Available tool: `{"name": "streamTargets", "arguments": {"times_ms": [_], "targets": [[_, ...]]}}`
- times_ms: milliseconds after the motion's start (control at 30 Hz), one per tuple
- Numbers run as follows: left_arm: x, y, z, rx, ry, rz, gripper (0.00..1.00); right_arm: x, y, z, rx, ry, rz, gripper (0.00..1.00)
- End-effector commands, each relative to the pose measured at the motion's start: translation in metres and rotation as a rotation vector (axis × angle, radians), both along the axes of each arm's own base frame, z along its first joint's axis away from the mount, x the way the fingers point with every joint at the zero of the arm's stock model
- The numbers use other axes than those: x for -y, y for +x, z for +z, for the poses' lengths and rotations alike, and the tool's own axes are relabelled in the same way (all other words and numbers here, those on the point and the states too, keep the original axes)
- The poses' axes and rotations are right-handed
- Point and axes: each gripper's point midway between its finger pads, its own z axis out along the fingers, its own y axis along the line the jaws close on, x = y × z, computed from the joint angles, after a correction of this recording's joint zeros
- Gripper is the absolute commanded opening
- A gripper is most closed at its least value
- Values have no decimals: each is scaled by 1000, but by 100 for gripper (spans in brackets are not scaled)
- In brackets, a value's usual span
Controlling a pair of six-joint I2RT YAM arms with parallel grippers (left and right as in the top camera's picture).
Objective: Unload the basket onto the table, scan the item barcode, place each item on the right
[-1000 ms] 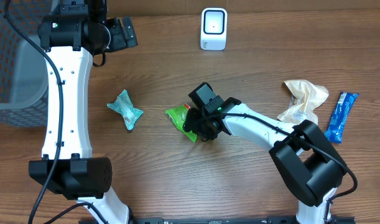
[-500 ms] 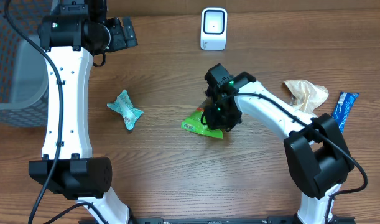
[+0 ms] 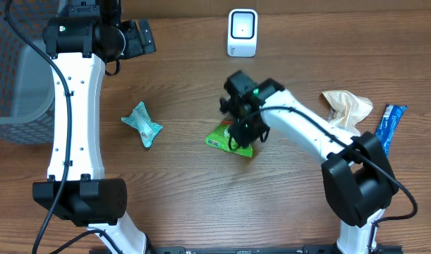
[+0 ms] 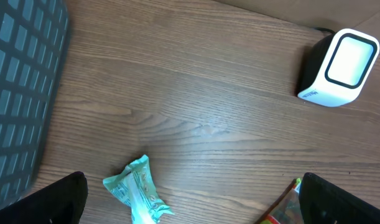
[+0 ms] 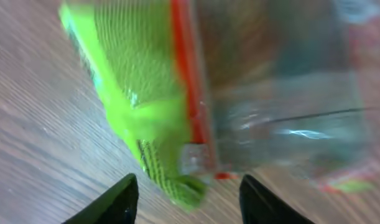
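The right end effector (image 3: pixel 238 125) hangs low over the counter (image 3: pixel 180 201) with its jaws released. The green packet (image 3: pixel 221 140) lies flat on the wood directly under it, with most of the film spreading out to the end effector's left and back toward the arm's base. In the right wrist view the two dark fingertips (image 5: pixel 124 200) stand apart at the bottom of the frame. The packet's green corner and red seam sit between and beyond them, too blurred to read any print, and neither tip visibly presses on the film. The scanner (image 3: pixel 242 32) stands well ahead of this end effector near the far edge of the counter, its pale window facing the arms, and it is clear of the packet. To the end effector's right lie a crumpled beige bag (image 3: pixel 348 107) and, just past it, a blue bar (image 3: pixel 386 132). To its left, well apart, lies a teal wrapper (image 3: pixel 142 125). The left end effector (image 4: pixel 190 205) is spread wide and grasps nothing. Its wrist view looks down on the teal wrapper between its fingers, with a grey basket (image 3: pixel 14 85) to one side and the scanner to the other.
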Motion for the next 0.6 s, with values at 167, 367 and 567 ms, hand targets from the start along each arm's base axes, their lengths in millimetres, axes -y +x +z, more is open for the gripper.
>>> {"name": "streamTargets", "arguments": {"times_ms": [167, 367, 567], "targets": [[4, 4, 3, 12, -14, 1, 100, 14, 22, 18, -154, 160, -785, 79], [4, 4, 3, 12, -14, 1, 100, -5, -6, -19, -302, 208, -920, 75], [4, 4, 3, 12, -14, 1, 100, -12, -8, -44, -215, 199, -946, 66]]}}
